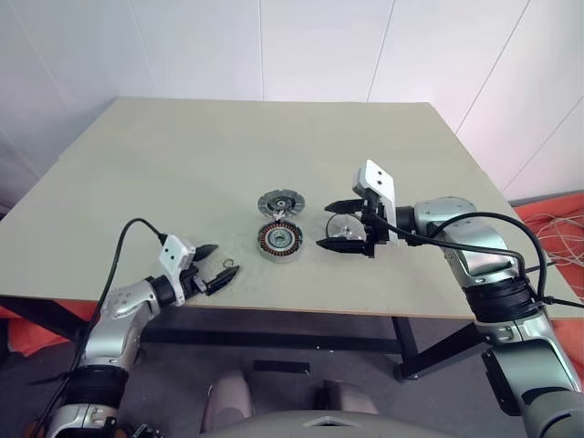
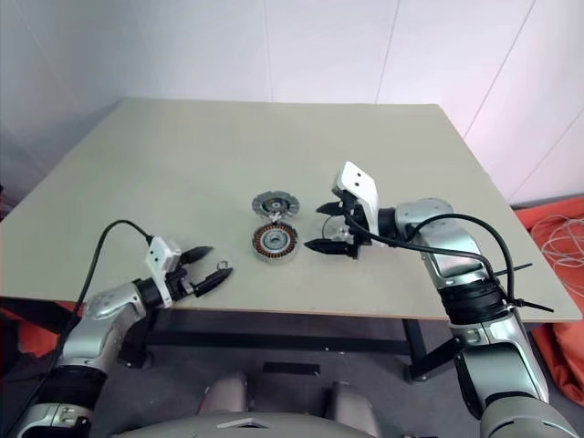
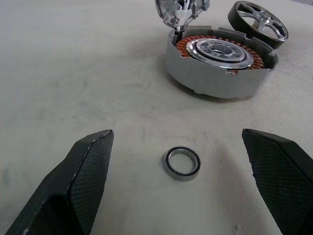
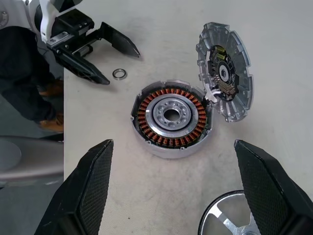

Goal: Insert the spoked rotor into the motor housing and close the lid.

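Left eye: housing (image 1: 279, 241) near table's (image 1: 182, 164) middle, lid (image 1: 279, 202) just behind it, touching its rim. Right gripper (image 1: 339, 224) just right of housing, fingers apart, rotor (image 1: 347, 228) on the table below them, not gripped. Left gripper (image 1: 213, 265) near the front edge, well left of housing, fingers apart, small ring (image 1: 229, 265) at their tips.

Right eye: same layout; ring (image 2: 220, 267) just off the left fingertips, housing (image 2: 275, 241) between the two grippers.

Left wrist: ring (image 3: 182, 162) flat on the table between the spread fingers (image 3: 83, 176), untouched. Housing (image 3: 219, 61) beyond, copper windings up, rotor (image 3: 258, 23) behind it.

Right wrist: housing (image 4: 172, 117) lying between and beyond the wide-set fingers (image 4: 85, 188), lid (image 4: 225, 71) propped against its rim. Rotor's (image 4: 225, 220) edge close under the gripper. Left gripper (image 4: 100, 56) across the table beside ring (image 4: 119, 74).
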You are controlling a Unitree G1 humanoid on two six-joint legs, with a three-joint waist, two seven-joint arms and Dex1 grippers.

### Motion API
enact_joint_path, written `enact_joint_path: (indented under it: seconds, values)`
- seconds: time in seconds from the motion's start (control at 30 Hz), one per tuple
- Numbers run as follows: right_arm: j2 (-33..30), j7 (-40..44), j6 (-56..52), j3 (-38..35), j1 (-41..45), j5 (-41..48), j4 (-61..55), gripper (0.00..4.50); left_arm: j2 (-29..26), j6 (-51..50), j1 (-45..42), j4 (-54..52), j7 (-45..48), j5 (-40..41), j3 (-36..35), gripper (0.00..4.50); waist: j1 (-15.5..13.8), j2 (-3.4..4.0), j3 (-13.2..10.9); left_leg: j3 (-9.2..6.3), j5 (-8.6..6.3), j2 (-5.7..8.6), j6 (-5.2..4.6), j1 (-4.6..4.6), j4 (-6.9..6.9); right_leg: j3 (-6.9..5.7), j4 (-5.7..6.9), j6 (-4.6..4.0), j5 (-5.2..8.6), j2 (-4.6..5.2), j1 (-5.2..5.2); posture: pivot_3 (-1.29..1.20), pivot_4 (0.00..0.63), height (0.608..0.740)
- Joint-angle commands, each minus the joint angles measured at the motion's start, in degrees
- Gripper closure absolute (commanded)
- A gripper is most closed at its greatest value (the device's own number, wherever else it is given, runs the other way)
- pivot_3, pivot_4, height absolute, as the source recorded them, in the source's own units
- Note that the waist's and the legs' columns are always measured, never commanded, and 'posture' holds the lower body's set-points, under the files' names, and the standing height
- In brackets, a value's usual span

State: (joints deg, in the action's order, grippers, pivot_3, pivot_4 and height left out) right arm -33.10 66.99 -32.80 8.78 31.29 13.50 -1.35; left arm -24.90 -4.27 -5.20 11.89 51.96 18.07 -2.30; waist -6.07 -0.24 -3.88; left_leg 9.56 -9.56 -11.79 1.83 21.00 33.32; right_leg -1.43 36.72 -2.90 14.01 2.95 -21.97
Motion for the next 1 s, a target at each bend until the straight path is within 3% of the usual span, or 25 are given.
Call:
enact_joint_path:
  seconds: [0.03,0.33,0.8,1.0]
  values:
    - [-0.44,-0.46,0.58,-0.33,1.43,1.33,-2.25,0.02,-0.33,-0.16,-1.86,0.22,-0.77,-1.18,0.51,0.00,0.00,0.00,0.00,0.00,0.00,-0.01,0.00,0.00,0.00,0.00,0.00,0.00,0.00,0.00,0.00,0.00,0.000,0.740]
    - [-1.94,0.69,-0.02,-1.43,0.71,3.58,-2.06,0.02,-1.39,-1.58,-1.88,-0.50,-1.26,-3.32,2.05,0.00,-0.01,0.03,0.02,0.00,0.00,0.01,0.00,-0.02,0.00,0.00,0.00,0.00,0.00,0.01,0.02,0.00,0.000,0.740]
    - [-5.10,0.10,1.33,-3.31,0.33,4.03,0.42,0.00,-1.34,-5.87,0.18,-5.42,-2.15,-1.90,1.82,4.35,-0.02,0.05,0.03,0.01,0.00,0.02,-0.01,-0.02,0.00,0.00,-0.02,0.00,0.00,0.03,0.02,0.00,0.000,0.740]
    - [-5.25,-0.02,1.74,-3.28,0.55,3.90,0.94,0.00,-1.62,-6.70,0.48,-6.47,-2.08,-0.96,1.35,4.44,-0.01,0.06,0.04,0.01,0.00,0.03,-0.01,-0.02,0.00,0.00,-0.02,0.00,0.00,0.03,0.03,0.00,0.000,0.740]
